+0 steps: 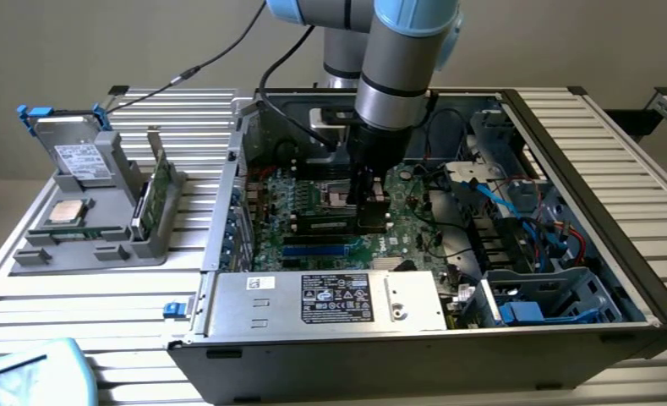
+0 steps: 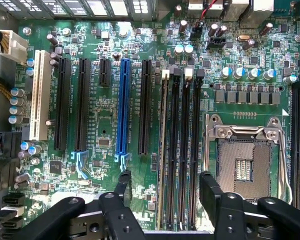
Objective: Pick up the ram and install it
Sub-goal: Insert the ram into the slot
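Hovering pincer [image 2: 165,176] released, empty | one ram [image 2: 163,150] set among four memory slots [image 2: 185,150]

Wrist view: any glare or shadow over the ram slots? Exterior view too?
Wrist view: even light on the ram slots, no glare there; small glints on the socket frame; the open gripper reads dark. Exterior view: case interior dimmer than the bright bench, arm overhead.

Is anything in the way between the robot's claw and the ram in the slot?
Nothing visible is. The open gripper hangs straight above the ram, which stands edge-on in its slot on the motherboard.
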Controlling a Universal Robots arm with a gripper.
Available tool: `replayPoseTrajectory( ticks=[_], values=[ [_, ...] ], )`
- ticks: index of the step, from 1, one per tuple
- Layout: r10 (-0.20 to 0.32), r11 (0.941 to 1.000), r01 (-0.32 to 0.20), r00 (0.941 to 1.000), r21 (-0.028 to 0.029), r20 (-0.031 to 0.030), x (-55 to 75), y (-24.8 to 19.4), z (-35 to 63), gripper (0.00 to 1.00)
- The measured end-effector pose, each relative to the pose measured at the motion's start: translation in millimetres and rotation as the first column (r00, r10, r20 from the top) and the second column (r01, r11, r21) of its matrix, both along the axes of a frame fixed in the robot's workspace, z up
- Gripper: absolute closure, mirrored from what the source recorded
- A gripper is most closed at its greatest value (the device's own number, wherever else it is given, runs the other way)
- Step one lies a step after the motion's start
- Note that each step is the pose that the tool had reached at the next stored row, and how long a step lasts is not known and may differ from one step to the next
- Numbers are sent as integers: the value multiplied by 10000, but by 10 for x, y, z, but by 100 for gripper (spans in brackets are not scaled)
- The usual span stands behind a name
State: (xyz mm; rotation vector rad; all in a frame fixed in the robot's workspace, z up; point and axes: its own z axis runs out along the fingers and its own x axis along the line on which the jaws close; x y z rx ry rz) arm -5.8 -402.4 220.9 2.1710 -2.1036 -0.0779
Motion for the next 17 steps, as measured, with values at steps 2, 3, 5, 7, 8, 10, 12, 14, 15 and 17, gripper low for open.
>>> replayPoseTrajectory(
  ticks=[2,3,5,7,8,10,12,14,15,17],
  values=[
    [1,10000,-1,10000,0,0,3,0,0,34],
    [2,10000,-2,10000,0,0,7,1,0,36],
    [0,10000,0,10000,-1,0,23,2,0,43],
    [0,10000,0,10000,-1,0,37,3,0,55],
    [0,10000,0,10000,-1,0,39,3,0,55],
    [-1,10000,1,10000,0,0,42,3,0,62],
    [0,10000,0,10000,-1,0,45,4,0,62],
    [0,10000,0,10000,-1,0,49,4,0,62],
    [0,10000,0,10000,-2,0,50,4,0,64],
    [0,10000,0,10000,-2,0,53,4,0,77]
  ],
)
